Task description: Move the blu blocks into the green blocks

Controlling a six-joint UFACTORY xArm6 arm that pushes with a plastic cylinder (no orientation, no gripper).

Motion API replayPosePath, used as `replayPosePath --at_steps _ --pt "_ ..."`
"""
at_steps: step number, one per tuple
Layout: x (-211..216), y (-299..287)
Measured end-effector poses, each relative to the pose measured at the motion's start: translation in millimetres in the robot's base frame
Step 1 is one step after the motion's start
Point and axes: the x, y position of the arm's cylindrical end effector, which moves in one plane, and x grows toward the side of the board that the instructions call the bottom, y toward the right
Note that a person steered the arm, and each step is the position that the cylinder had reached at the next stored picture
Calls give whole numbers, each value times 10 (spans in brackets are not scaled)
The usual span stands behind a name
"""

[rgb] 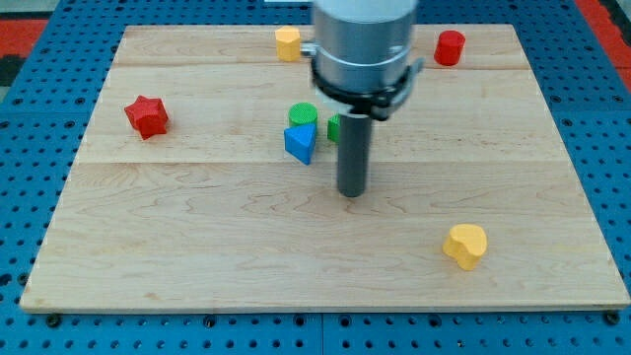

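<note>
just my tip (352, 192) beside blue triangle block (301, 142) (no writing)

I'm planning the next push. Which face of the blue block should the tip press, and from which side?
Probably its lower face, from the view's bottom. The blue block already touches the green cylinder just above it. My tip is lower right of it; a second green block shows behind the rod.

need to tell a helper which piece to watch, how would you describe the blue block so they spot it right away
Start at the wooden board and look near its middle, just to the view's left of the dark rod ending in my tip. The blue block sits there, directly below a green round block and touching it. It is the only blue piece in view, with a wedge-like, triangular shape.
</note>
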Motion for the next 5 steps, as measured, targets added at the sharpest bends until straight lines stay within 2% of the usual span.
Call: replayPosePath --at_steps 1,3,4,5 --pt "0 121" --pt "-129 -329" --pt "-255 -354" --pt "-20 -98"
